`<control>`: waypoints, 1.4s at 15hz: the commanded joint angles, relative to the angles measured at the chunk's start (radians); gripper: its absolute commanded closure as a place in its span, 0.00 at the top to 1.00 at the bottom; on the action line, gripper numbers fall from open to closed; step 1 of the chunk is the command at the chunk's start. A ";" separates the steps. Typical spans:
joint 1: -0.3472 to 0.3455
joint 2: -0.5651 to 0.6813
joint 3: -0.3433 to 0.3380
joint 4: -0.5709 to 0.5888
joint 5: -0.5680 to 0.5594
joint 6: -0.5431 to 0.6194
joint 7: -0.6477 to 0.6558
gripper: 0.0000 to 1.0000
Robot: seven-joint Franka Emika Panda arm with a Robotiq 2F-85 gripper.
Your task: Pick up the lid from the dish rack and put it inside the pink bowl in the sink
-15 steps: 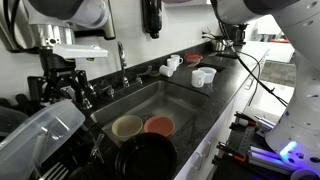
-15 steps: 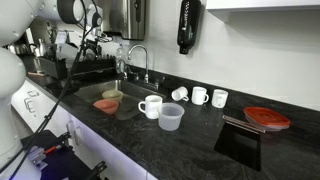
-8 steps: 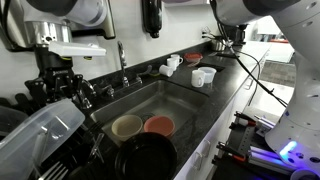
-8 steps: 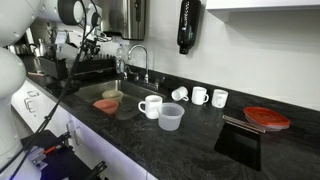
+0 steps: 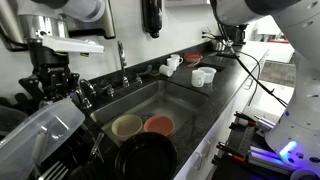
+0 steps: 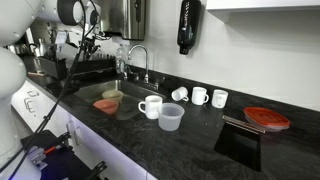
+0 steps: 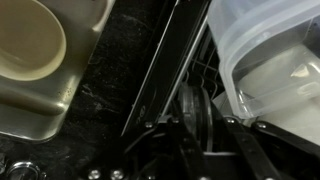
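In the wrist view a dark round lid (image 7: 190, 102) stands on edge between the rack wires, and my gripper (image 7: 192, 122) is shut on it. In both exterior views the gripper (image 5: 55, 88) (image 6: 86, 45) hangs low over the black dish rack (image 6: 95, 70) beside the sink (image 5: 170, 95). The pink bowl (image 5: 158, 125) (image 6: 106, 105) sits on the sink floor next to a beige bowl (image 5: 127, 126) (image 7: 25, 45). The exterior views do not show the lid itself.
A clear plastic container (image 5: 40, 135) (image 7: 270, 55) lies in the rack close to the gripper. A large black pan (image 5: 145, 158) sits beside the sink's near end. The faucet (image 6: 140, 55) rises behind the basin. Mugs (image 6: 150, 106), a plastic cup (image 6: 171, 117) and a red plate (image 6: 265, 117) stand on the counter.
The jaws have closed from wide open onto the lid. The arm has barely moved, and the bowls and pan stay where they were.
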 commanded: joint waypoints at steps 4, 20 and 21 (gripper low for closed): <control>-0.020 -0.052 -0.003 -0.039 -0.016 -0.009 -0.046 0.07; -0.196 -0.488 -0.009 -0.629 -0.002 0.188 -0.127 0.07; -0.180 -0.512 -0.033 -0.663 0.003 0.188 -0.128 0.07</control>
